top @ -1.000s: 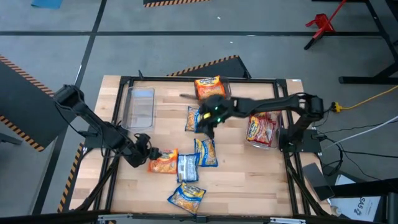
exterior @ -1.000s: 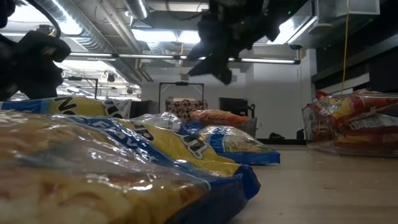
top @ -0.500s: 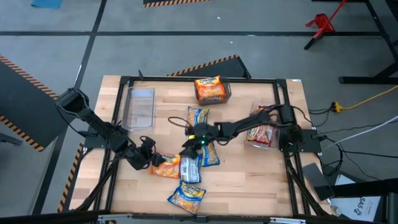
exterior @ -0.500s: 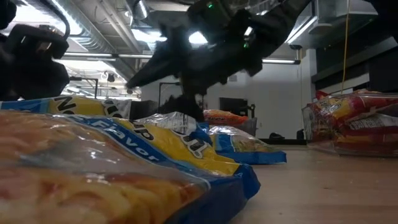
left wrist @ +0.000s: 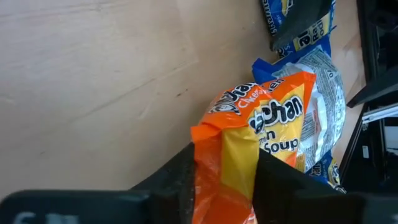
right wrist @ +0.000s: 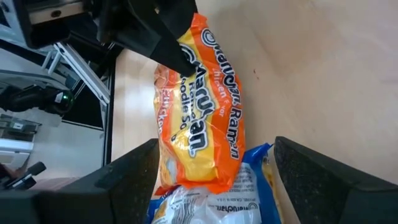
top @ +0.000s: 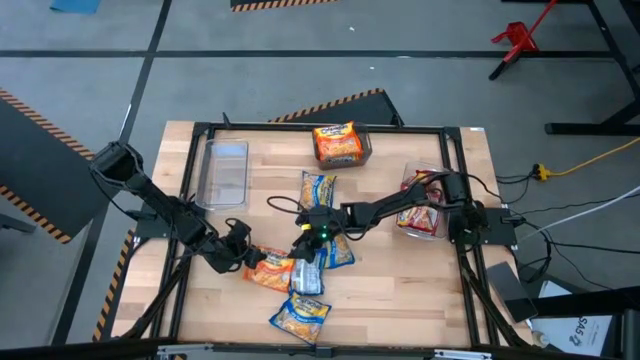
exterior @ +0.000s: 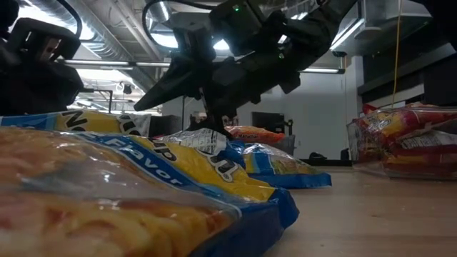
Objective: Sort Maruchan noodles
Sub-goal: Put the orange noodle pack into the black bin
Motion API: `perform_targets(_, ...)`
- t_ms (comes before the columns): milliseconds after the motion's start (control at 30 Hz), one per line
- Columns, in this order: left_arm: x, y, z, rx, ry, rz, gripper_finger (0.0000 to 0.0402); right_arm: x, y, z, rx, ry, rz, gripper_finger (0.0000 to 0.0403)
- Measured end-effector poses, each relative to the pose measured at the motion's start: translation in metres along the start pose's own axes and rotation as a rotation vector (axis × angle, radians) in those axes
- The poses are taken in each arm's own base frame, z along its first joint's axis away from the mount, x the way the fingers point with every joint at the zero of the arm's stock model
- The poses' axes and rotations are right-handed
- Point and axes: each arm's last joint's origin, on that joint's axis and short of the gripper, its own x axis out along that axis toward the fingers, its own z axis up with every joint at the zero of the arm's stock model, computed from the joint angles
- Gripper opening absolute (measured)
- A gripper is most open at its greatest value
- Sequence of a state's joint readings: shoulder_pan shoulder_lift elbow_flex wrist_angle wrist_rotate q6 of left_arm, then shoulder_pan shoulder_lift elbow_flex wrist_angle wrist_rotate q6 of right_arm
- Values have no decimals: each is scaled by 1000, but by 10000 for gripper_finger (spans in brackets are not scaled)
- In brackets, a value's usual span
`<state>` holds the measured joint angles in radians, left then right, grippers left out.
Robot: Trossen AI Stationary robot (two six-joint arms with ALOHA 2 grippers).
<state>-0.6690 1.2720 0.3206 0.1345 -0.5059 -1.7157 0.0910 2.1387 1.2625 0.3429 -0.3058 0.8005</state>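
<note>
An orange Maruchan noodle packet (top: 270, 268) lies near the table's middle, and my left gripper (top: 245, 258) is closing on it. Its right end lies beside a blue-and-yellow packet (top: 303, 274). More blue-and-yellow packets lie at the centre (top: 331, 247), farther back (top: 318, 190) and by the near edge (top: 300, 317). My right gripper (top: 304, 241) reaches in from the right and hangs open just above the pile. In the right wrist view its fingers (right wrist: 216, 143) stand wide to either side of the orange packet (right wrist: 205, 118). My left gripper has the orange packet's left end (left wrist: 224, 177) between its two fingers. It comes slanting down from the table's left. The rest of the packet (left wrist: 273, 124) lies ahead of the fingers on the table and on a neighbouring packet, crumpled at the left end.
A clear bin (top: 226, 170) stands at the far left. Another bin holds an orange packet (top: 339, 143) at the far middle. A third, with red packets (top: 420, 210), stands at the right under my right arm. Bare wood lies near right.
My right gripper has swung from the far middle down toward the near left and now hangs low over the pile beside the orange packet. My left gripper has edged toward that packet and is closing on its left end, nudging it toward the blue-and-yellow packet.
</note>
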Motion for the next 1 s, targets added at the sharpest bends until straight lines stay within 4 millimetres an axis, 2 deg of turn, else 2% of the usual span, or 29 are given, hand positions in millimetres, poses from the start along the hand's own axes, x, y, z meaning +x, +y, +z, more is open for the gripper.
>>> perform_targets(400, -1, -10, 0, -10, -38, -101, 9, 0, 1, 1, -63, 0, 19, 303)
perform_targets(767, -3, -18, 2, -51, -101, -177, 4, -1, 2, 5, -138, -26, 48, 303)
perform_targets(1000, -16, -29, 12, -41, -199, -255, 4, -5, -1, 13, -118, -57, 47, 303)
